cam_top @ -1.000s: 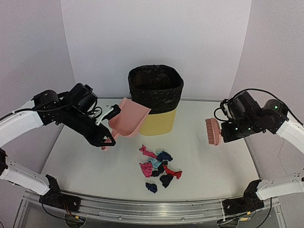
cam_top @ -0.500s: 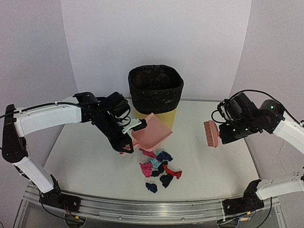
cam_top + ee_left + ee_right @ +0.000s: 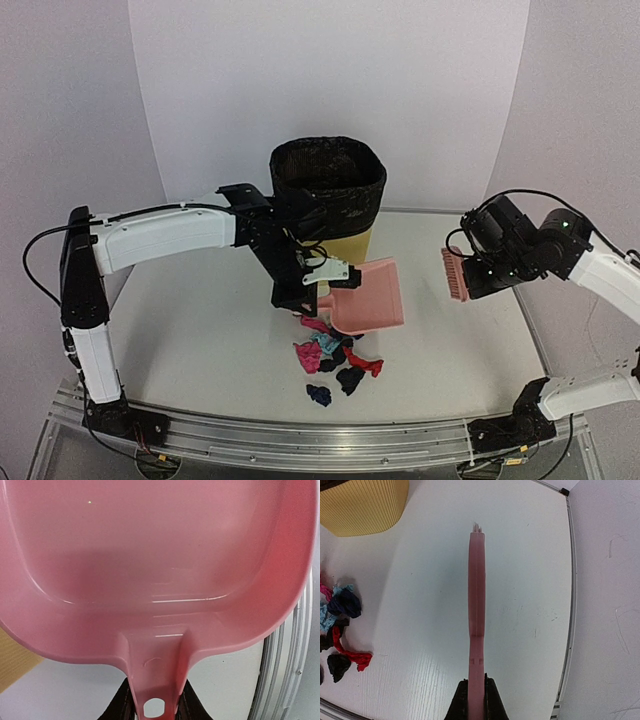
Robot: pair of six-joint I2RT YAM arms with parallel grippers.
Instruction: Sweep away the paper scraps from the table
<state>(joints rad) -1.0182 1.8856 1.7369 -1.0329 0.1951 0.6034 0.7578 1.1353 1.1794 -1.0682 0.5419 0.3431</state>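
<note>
Several paper scraps in pink, red, navy, black and light blue lie in a small heap on the white table, also seen at the left edge of the right wrist view. My left gripper is shut on the handle of the pink dustpan, held just above and behind the heap; the pan fills the left wrist view. My right gripper is shut on the pink brush, held in the air at the right, well apart from the scraps; it appears edge-on in the right wrist view.
A yellow bin with a black liner stands at the back middle, right behind the left gripper; its yellow side shows in the right wrist view. White walls close off three sides. A metal rail runs along the front edge.
</note>
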